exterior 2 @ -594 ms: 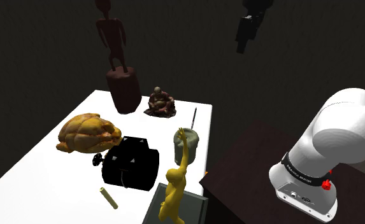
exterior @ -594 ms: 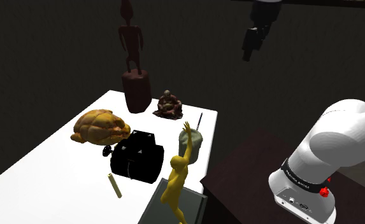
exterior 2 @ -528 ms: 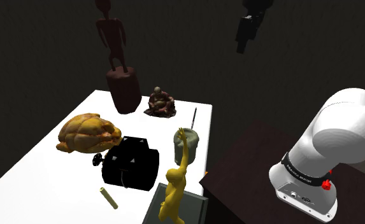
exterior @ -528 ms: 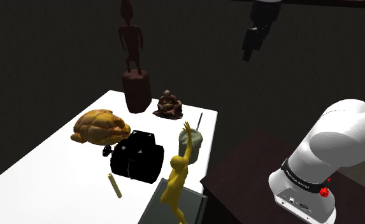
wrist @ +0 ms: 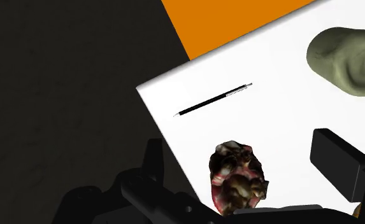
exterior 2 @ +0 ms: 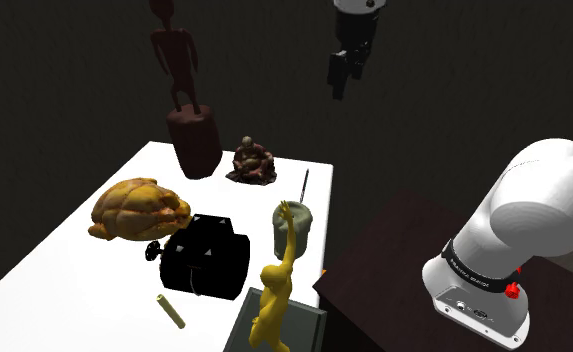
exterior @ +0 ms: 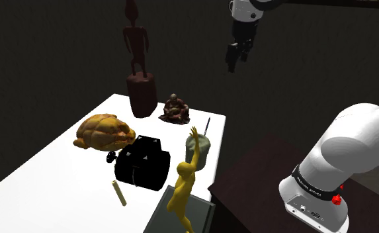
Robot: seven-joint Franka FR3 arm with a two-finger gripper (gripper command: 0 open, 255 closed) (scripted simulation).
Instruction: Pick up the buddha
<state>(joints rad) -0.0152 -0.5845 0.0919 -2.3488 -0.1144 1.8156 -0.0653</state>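
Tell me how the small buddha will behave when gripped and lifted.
The buddha sits squat on a broad base, so it likely won't tip or roll. It looks rigid, not floppy. Its lumpy, rounded sides may give the gripper uneven contact.

The buddha [exterior: 175, 109] sat on the table [exterior: 55, 179]. In the shoulder view the statue [exterior: 140, 86] stood just left of the buddha, the pen [exterior: 208, 126] lay near its right, and the gripper [exterior: 233, 66] hung well above it

I see a glossy white, rounded arm [exterior: 353, 142], a black band [exterior: 315, 183] ringing its lower joint, small red marks [exterior: 338, 198] beneath, and a white end effector [exterior: 233, 65] with black fingers.
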